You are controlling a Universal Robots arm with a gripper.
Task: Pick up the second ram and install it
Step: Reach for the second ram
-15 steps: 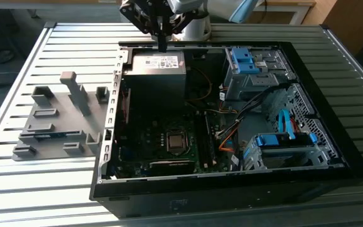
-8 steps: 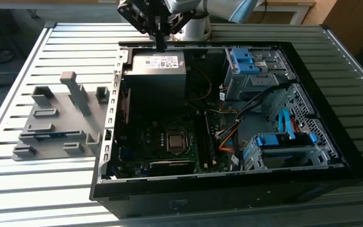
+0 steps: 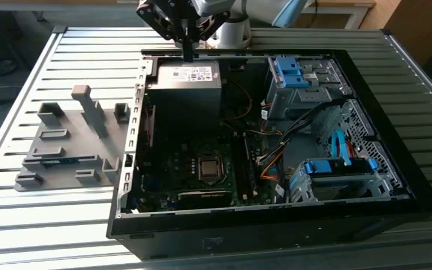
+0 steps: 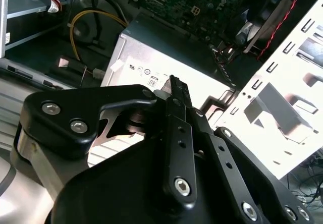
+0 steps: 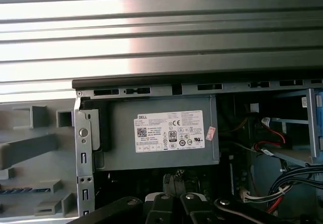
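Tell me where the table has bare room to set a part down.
On the table, bare slats lie between the grey fixture and the near edge, between it and the far edge, and along the exterior view's right of the computer case. Crowded: inside the case, among cables, drive bays, and the claw above the power supply.

You have a silver, ribbed surface (image 3: 43, 230) under a black case (image 3: 276, 236). In the exterior view, at nine o'clock from the case, the fixture (image 3: 88, 121) is plain grey and the second ram (image 3: 57, 161) blue-green. Your claw (image 3: 188, 57) is black. The drive clips (image 3: 287, 72) are blue, and the power supply (image 3: 189, 98) is grey with a white label.
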